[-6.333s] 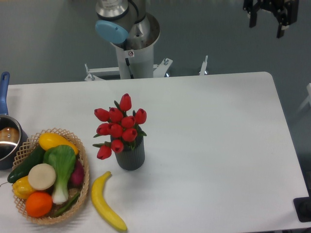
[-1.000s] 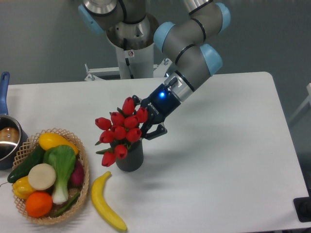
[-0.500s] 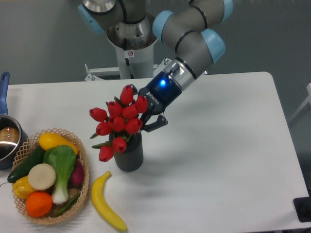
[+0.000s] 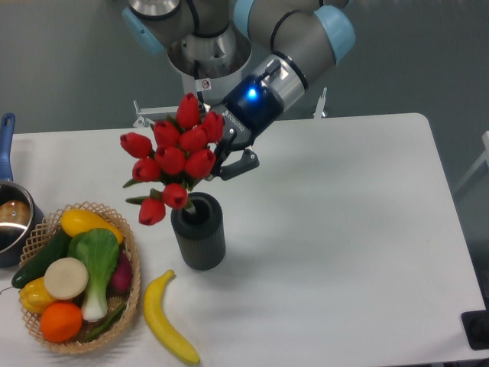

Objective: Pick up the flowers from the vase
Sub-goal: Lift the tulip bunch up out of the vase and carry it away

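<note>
Gripping flowers (image 4: 173,161), gripper (image 4: 222,156) seen clamped on bunch from right side. Flowers held above vase (image 4: 199,231), tilted left, stems clear of open mouth. Vase upright on table (image 4: 344,229), beside banana (image 4: 168,319).

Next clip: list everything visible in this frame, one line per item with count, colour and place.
flowers: one bunch, red buds with green leaves, lifted above the vase, held at the stems
vase: one, dark grey, ribbed, upright, left of table centre
banana: one, yellow, on the table in front of the vase
basket: one, tan wicker, front left, holding mixed fruit and vegetables
pot: one, steel with blue handle, left edge
table: one, white
gripper: one, black, shut on the flower stems
arm: one, grey with blue caps, reaching in from the back
</note>
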Controlling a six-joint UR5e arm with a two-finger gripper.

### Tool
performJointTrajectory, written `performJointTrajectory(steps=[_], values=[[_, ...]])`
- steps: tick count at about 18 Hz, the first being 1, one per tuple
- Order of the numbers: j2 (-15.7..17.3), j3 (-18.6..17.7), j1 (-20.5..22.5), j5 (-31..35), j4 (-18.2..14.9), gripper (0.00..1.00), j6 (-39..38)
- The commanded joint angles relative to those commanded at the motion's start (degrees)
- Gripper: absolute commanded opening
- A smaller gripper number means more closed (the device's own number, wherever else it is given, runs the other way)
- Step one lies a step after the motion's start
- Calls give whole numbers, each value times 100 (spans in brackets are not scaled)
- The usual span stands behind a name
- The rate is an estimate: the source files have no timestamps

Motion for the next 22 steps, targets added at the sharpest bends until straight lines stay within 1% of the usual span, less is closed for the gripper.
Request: performJointTrajectory(steps=[3,6,9,12,16,18,20,22], values=[[27,413,70,-18,-9,48,-281],[18,695,193,-35,0,48,-598],[18,862,465,-9,-9,48,-774],[26,950,877,175,0,48,-836],[0,985,1501,860,9,48,-810],[-52,1151,1695,1053,35,48,-809],[-79,1257,1933,1395,35,48,-774],[-236,1354,1995,1537,35,47,-661]])
